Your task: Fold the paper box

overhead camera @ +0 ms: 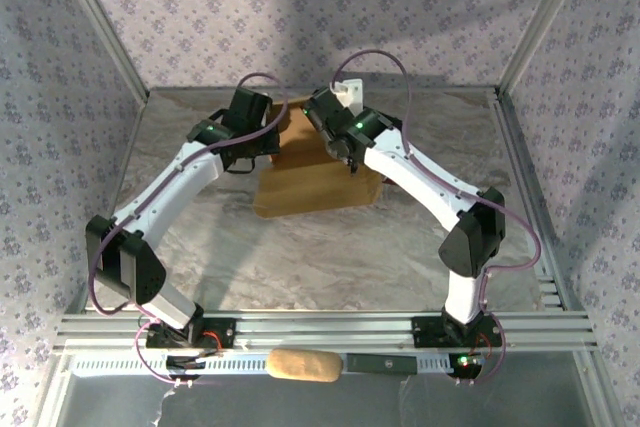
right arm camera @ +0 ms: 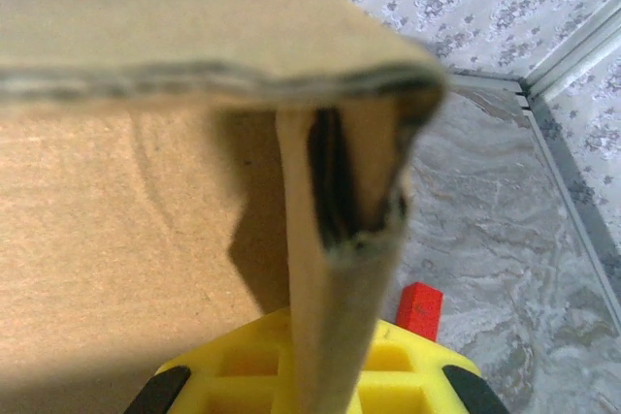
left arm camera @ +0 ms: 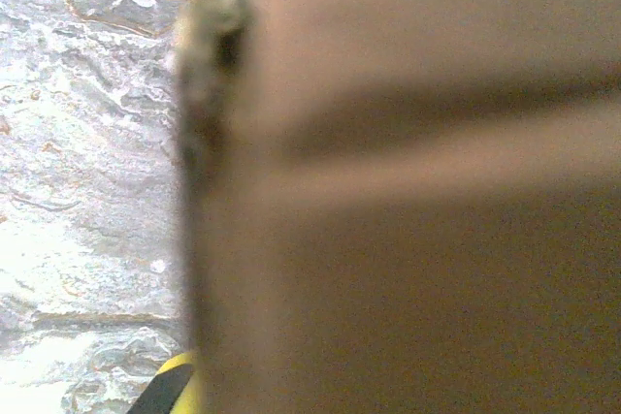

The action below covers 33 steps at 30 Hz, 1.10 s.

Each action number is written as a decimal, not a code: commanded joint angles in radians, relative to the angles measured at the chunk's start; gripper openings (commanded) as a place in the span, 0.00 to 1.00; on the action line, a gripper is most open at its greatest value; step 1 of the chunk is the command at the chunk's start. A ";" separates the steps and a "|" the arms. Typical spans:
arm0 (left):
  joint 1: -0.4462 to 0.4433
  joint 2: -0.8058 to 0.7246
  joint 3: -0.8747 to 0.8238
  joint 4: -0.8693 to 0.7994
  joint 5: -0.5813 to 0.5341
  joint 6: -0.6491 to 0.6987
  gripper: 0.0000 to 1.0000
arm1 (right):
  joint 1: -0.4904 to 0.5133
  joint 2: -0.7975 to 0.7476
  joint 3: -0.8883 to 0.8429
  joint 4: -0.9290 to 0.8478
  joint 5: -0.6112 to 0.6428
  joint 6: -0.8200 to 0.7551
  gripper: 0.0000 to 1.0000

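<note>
Marble table [overhead camera: 330,247]; paper box [overhead camera: 315,187] walls pinched inside right gripper [right arm camera: 325,385], left gripper [overhead camera: 265,147].

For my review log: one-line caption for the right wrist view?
Close-up: right gripper shut on a folded wall of the cardboard box, marbled table beyond.

Our two white-and-black arms bend inward, meeting at upper centre of the top view. The left gripper [overhead camera: 262,147] is closed, and the right gripper [overhead camera: 348,159] is pinched on the tan cardboard paper box [overhead camera: 310,189].
</note>
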 commanded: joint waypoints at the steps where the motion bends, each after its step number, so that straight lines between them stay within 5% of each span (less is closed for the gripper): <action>1: -0.037 0.019 0.022 -0.042 -0.175 -0.040 0.00 | 0.000 0.015 0.044 -0.120 0.063 0.106 0.00; 10: -0.062 -0.006 -0.035 0.042 -0.211 -0.078 0.00 | 0.002 0.003 0.026 -0.141 0.008 0.150 0.00; 14: -0.063 -0.046 -0.025 0.040 -0.148 -0.073 0.43 | -0.013 -0.013 0.009 -0.133 -0.023 0.159 0.00; 19: -0.062 -0.103 0.022 0.006 -0.069 -0.104 0.60 | -0.030 -0.030 -0.016 -0.110 -0.067 0.175 0.00; 28: -0.072 -0.256 0.021 -0.096 -0.108 -0.259 0.60 | -0.061 -0.066 -0.066 -0.117 -0.129 0.297 0.00; 33: -0.209 -0.359 -0.009 -0.252 -0.277 -0.495 0.52 | -0.111 -0.125 -0.151 -0.095 -0.185 0.455 0.00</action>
